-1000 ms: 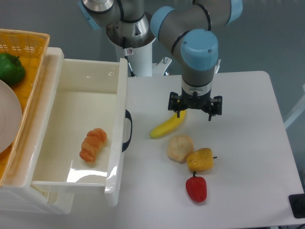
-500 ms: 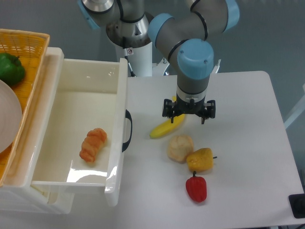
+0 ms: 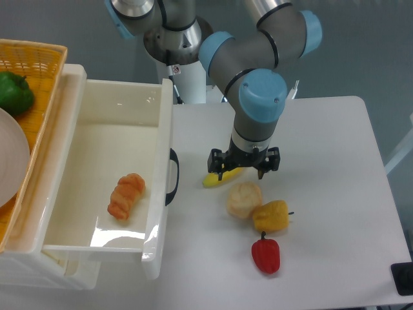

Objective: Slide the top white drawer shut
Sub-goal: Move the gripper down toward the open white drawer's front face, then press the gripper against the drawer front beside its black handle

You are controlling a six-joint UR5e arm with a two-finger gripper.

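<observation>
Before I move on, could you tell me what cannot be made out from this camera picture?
- Banana: partly covered by the gripper; only its left end and middle show.
- Lower drawer: hidden under the open top white drawer.
- Basket and green pepper: cut by the left edge.
- Black object: cut by the right edge, unidentifiable.

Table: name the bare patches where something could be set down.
Bare: the table's right side, past the gripper, and its front edge below the red pepper. Crowded: banana, bun and yellow pepper beside the top white drawer.
</observation>
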